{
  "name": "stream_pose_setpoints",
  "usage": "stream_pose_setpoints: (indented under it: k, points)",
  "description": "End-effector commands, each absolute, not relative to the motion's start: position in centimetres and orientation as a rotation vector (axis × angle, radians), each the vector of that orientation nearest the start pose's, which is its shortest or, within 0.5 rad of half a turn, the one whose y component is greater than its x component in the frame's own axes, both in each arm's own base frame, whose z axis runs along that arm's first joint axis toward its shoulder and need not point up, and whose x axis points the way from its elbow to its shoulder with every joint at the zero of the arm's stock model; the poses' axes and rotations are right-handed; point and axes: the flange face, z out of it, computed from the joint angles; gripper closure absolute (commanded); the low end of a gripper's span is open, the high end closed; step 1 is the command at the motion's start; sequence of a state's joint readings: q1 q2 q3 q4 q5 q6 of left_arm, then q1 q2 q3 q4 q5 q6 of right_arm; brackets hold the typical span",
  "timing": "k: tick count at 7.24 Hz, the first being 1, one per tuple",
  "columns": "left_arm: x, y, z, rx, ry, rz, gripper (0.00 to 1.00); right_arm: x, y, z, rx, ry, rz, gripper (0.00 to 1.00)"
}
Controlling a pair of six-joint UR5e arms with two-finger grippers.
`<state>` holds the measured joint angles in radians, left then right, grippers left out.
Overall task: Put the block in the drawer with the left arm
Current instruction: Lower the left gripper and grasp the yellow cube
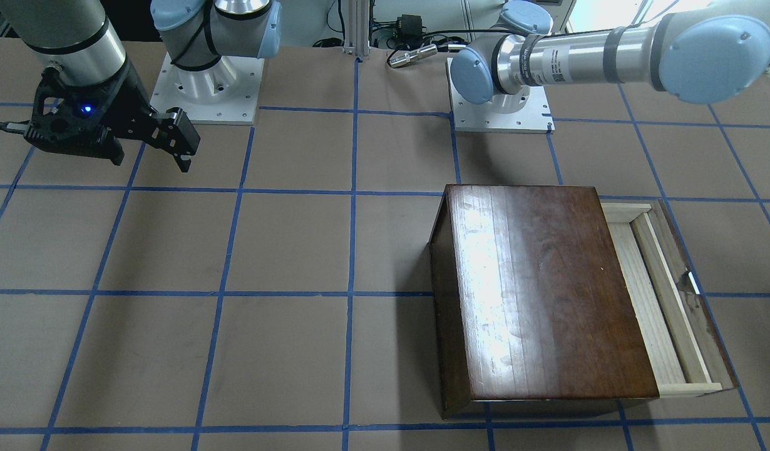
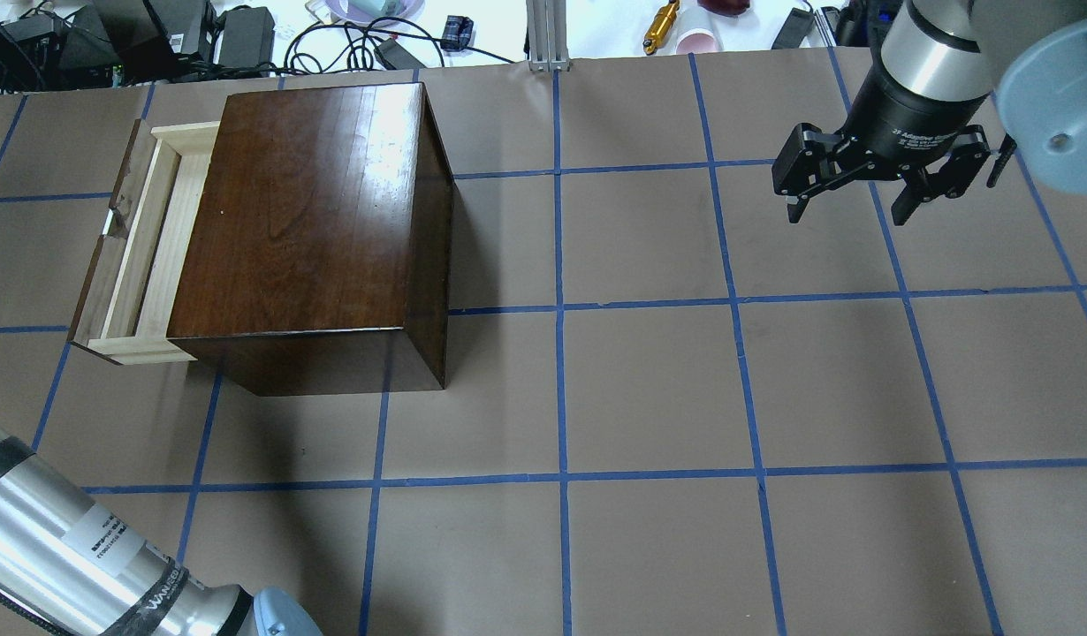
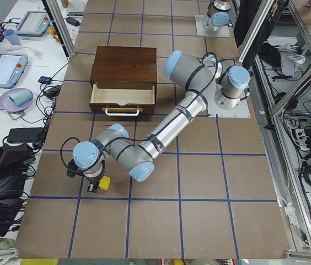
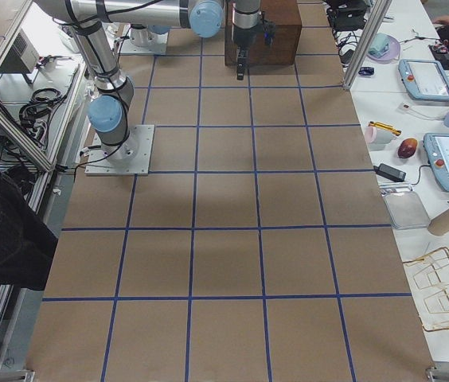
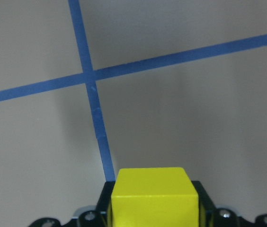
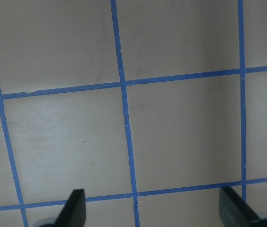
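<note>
The small yellow block sits between the fingers of my left gripper, which is shut on it. Both are low over the brown table near its left end, in the exterior left view, where the block shows at the fingertips. The drawer of the dark wooden box stands pulled out, with a bare pale inside. It lies well away from the left gripper. My right gripper hangs open and empty over the table's other half, its fingertips spread wide.
Blue tape lines grid the table. The left arm's long links stretch across the table between its base and the block. Side benches hold tablets, cups and cables. A person in dark clothing stands beside the table.
</note>
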<state>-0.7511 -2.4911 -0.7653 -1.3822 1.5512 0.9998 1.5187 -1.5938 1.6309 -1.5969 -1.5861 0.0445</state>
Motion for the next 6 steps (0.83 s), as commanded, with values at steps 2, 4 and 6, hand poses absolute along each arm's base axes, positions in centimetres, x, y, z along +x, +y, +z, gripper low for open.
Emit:
stream_pose_setpoints:
  k: [2,4,6]
  points:
    - [47.9,-63.4,35.0,0.283,3.090,-0.067,0.62,10.7,-48.7,47.2,0.152,3.153,0.017,0.00]
    - [44.8,-61.2,38.2,0.292,3.113,-0.037,0.62,10.7,-48.7,47.2,0.152,3.153,0.017,0.00]
    - [41.1,-59.7,39.9,0.307,3.119,-0.025,0.62,10.7,-48.7,47.2,0.152,3.153,0.017,0.00]
